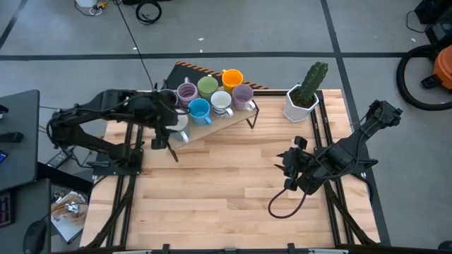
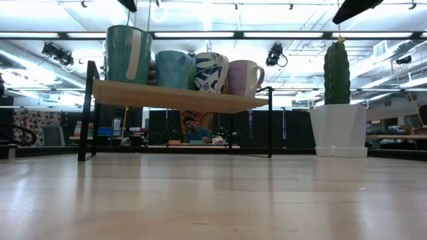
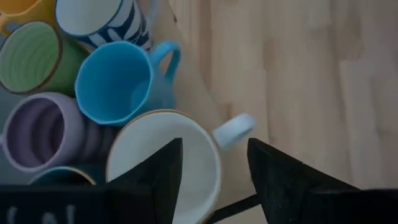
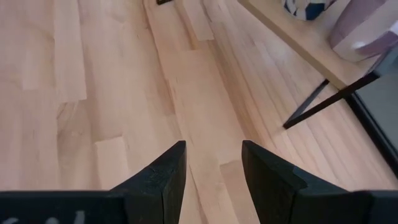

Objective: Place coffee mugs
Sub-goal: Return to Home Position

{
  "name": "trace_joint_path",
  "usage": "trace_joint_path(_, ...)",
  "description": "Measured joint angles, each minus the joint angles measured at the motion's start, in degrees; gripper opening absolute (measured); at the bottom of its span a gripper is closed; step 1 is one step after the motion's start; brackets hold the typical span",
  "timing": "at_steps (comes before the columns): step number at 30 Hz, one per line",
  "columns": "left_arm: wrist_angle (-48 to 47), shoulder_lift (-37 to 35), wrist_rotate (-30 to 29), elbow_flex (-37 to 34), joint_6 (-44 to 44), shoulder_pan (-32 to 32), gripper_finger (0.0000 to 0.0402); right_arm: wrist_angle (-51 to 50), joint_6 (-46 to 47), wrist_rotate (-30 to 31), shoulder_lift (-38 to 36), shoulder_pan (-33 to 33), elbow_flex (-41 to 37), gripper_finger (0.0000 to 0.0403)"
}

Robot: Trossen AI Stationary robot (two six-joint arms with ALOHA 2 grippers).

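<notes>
Several mugs stand on a low wooden shelf (image 1: 236, 120) at the table's far side: orange (image 1: 232, 76), green (image 1: 207, 86), two lilac (image 1: 187, 92) (image 1: 243, 93), blue (image 1: 199, 109), and a white one with a blue pattern (image 1: 221, 101). A white mug (image 3: 155, 155) stands at the shelf's left end, under my left gripper (image 3: 214, 146). That gripper is open and points down. One finger is over the mug's inside and the other is outside by its handle (image 3: 233, 127). A dark-rimmed mug (image 3: 59, 177) is mostly hidden by the gripper. My right gripper (image 4: 213, 168) is open over bare wood at the table's right.
A cactus in a white faceted pot (image 1: 302, 99) stands at the far right, beside the shelf. A dark cable loop (image 1: 282, 204) hangs from my right gripper. The shelf stands on thin black legs (image 2: 87, 113). Bare wood lies in front of the shelf.
</notes>
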Motion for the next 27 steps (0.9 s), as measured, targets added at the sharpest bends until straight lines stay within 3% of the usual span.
trace_joint_path(4,4.14,-4.81,-0.36,-3.44,-3.72,-2.99,0.0188,0.2,0.33,0.68,-0.02,0.0,-1.06,0.0161)
trace_joint_path(12,24.3,-20.91,-0.23,-20.88,-12.91,-14.17,0.0187,2.3,0.49,2.01,-4.36,0.55,-5.22,0.0145)
trace_joint_path(19,42.11,-29.32,-0.05,-36.81,-18.3,-22.35,0.0187,18.67,-7.68,1.49,-15.13,0.13,-15.74,0.0106)
trace_joint_path(27,64.05,-34.23,-0.16,-54.48,-15.07,-24.58,0.0187,36.08,-19.36,-3.94,-28.43,-6.24,-26.29,0.0069)
